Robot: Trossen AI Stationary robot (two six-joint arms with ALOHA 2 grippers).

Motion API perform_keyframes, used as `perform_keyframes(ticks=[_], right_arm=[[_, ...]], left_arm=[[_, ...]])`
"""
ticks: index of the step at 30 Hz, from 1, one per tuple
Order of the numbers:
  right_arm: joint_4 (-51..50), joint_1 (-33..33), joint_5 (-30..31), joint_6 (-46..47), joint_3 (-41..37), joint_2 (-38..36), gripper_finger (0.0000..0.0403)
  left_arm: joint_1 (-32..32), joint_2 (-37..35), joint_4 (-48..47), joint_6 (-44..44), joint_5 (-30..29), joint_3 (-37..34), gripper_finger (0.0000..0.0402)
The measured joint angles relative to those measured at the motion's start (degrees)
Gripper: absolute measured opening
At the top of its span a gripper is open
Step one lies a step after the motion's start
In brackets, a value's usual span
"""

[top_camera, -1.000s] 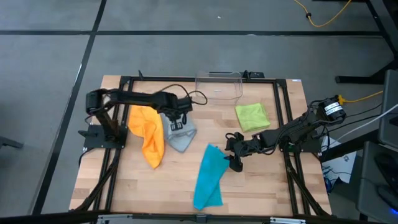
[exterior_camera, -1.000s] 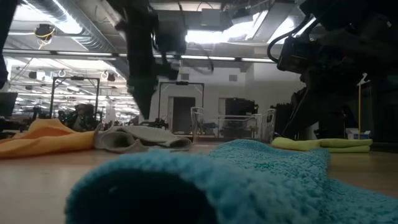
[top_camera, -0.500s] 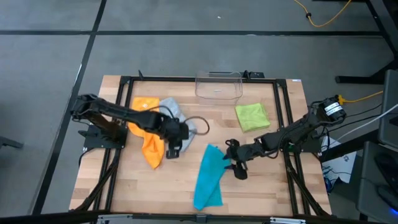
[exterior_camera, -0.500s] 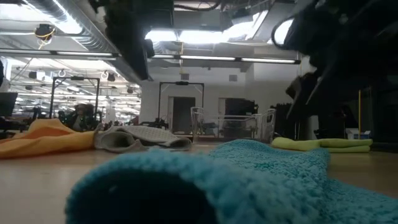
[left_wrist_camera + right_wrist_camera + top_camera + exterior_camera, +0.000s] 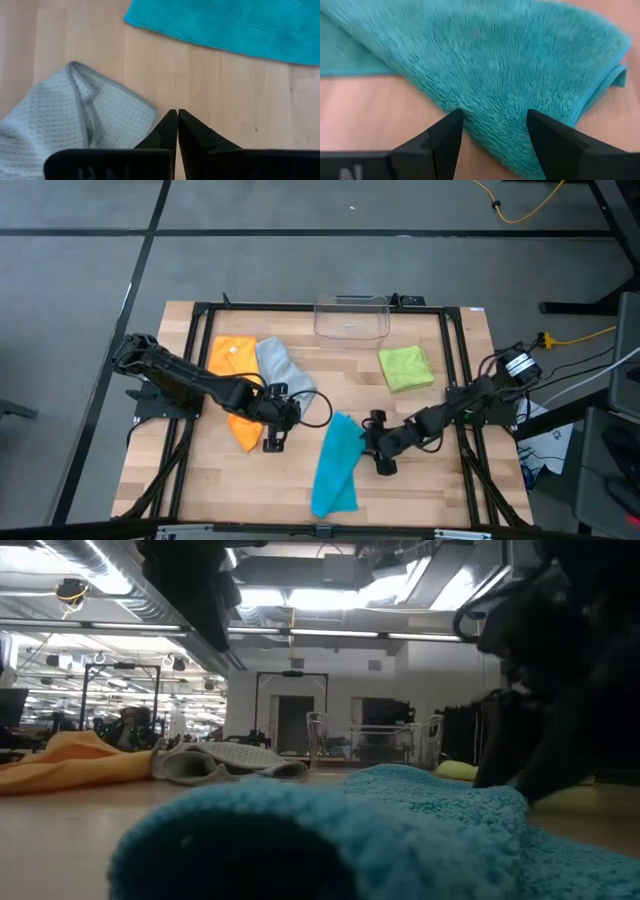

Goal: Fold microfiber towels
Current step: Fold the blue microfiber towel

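Four towels lie on the wooden table. The orange one [image 5: 230, 365] and the grey one [image 5: 282, 370] lie crumpled at the far left. The lime green one [image 5: 405, 367] lies folded at the far right. The teal one [image 5: 335, 465] is stretched out long near the front middle. My left gripper [image 5: 272, 442] is shut and hovers over bare wood [image 5: 210, 75] between the grey towel [image 5: 75, 125] and the teal towel [image 5: 225, 25]. My right gripper [image 5: 378, 452] is open, with its fingers over the teal towel's right edge [image 5: 495, 75]. My right gripper comes slanting down from the table's right, its open fingers [image 5: 451, 131] on either side of a strip of the teal towel's pile near a folded corner [image 5: 615, 75]. I cannot tell whether they touch the cloth. The towel lies flat on the table.
A clear plastic bin [image 5: 352, 317] stands at the far edge, behind the middle. A black frame [image 5: 200, 310] runs round the table. Bare wood shows at the near left [image 5: 220, 480] and the near right [image 5: 430, 485].
My left gripper has left the grey towel, swung toward the near edge and stopped over bare wood; the grey towel stays where it lay. My right gripper has moved a little toward the near edge and down onto the teal towel's right side, rolling as it went.
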Motion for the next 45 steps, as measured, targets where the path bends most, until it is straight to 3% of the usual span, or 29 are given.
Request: perform_keyframes(ticks=[12, 21, 34, 39, 45], right_arm=[[0.2, 0.0, -1.1, -12.1, 0.1, 0.3, 0.0223], [0.2, 0.0, -9.5, -11.7, 0.0, -1.1, 0.0223], [-4.3, 0.0, -3.4, -11.2, 0.2, -0.6, 0.0202], [-1.2, -0.2, -0.5, -8.3, 0.0, -0.4, 0.0163], [-0.3, -0.3, 3.4, 3.4, 0.0, -0.4, 0.0057]], left_arm=[[-0.7, 0.0, 0.0, 0.0, -1.9, 0.0, 0.0013], [-0.6, 0.0, 0.0, 0.0, -1.9, 0.0, 0.0014], [-0.4, 0.0, 0.0, 0.0, -2.3, 0.0, 0.0014], [-0.4, 0.0, 0.1, 0.0, -2.3, 0.0, 0.0014], [-0.4, 0.0, 0.3, 0.0, -2.4, 0.0, 0.0014]])
